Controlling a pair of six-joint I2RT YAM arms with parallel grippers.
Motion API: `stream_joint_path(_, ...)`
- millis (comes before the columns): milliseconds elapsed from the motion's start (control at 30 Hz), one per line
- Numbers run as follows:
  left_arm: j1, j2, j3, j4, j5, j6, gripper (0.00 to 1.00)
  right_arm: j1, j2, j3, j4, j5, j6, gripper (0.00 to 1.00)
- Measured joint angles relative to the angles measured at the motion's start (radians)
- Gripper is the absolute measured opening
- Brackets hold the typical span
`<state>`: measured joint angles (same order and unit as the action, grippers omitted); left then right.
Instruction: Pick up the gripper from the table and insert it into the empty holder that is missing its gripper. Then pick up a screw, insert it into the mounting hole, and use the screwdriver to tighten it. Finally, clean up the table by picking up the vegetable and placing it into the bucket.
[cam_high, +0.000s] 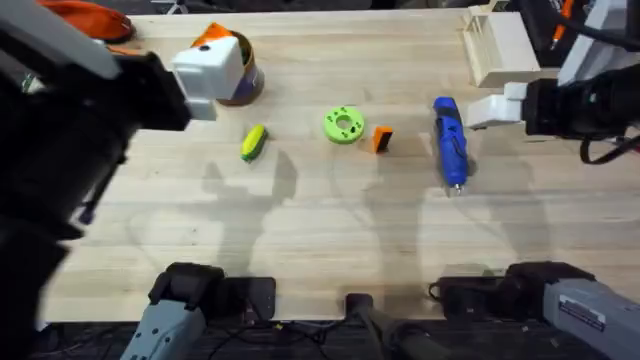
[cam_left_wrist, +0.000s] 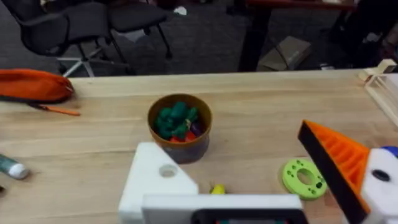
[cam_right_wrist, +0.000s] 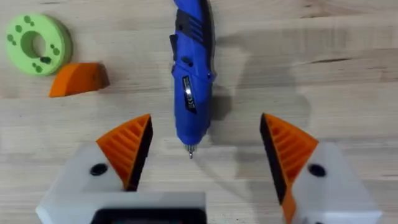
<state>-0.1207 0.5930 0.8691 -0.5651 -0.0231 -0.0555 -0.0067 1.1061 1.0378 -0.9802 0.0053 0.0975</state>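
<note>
The small orange gripper piece (cam_high: 381, 138) (cam_right_wrist: 78, 79) lies on the table between the green ring and the blue screwdriver (cam_high: 449, 143) (cam_right_wrist: 189, 81). My right gripper (cam_high: 488, 110) (cam_right_wrist: 205, 124) hovers open over the screwdriver's metal tip, both orange fingers in place. My left gripper (cam_high: 210, 60) (cam_left_wrist: 227, 143) is open above the bucket (cam_high: 243, 82) (cam_left_wrist: 180, 127). One side of it is the empty holder (cam_left_wrist: 155, 180), a bare white mount; the other carries an orange finger (cam_left_wrist: 336, 162). The yellow vegetable (cam_high: 253, 142) (cam_left_wrist: 217, 189) lies in front of the bucket.
A flat green ring-shaped dish (cam_high: 343, 125) (cam_left_wrist: 303, 178) (cam_right_wrist: 37, 43) sits mid-table. The bucket holds green and red toys. An orange pouch (cam_high: 90, 18) (cam_left_wrist: 31, 85) lies at the far left, a wooden rack (cam_high: 495, 45) at the far right.
</note>
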Motion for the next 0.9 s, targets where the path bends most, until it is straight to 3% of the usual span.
stream_joint_path(133, 0.0, -0.062, -0.147, 0.16, 0.009, 0.003, 0.987, 0.0, 0.0, 0.0, 0.0, 0.0, 0.0, 0.991)
stream_joint_path(333, 0.001, -0.272, -0.384, 0.343, 0.037, 0.003, 0.985, 0.0, 0.0, 0.0, 0.0, 0.0, 0.0, 0.992)
stream_joint_path(433, 0.049, -0.441, -0.606, 0.483, 0.118, 0.003, 0.986, 0.0, 0.0, 0.0, 0.0, 0.0, 0.0, 0.992)
stream_joint_path(633, 0.082, -0.525, -0.723, 0.546, 0.219, 0.054, 0.986, 0.0, 0.0, 0.0, 0.0, 0.0, 0.0, 0.991)
stream_joint_path(900, 0.148, -0.584, -0.775, 0.551, 0.326, 0.105, 0.986, 0.0, 0.0, 0.0, 0.0, 0.0, 0.0, 0.991)
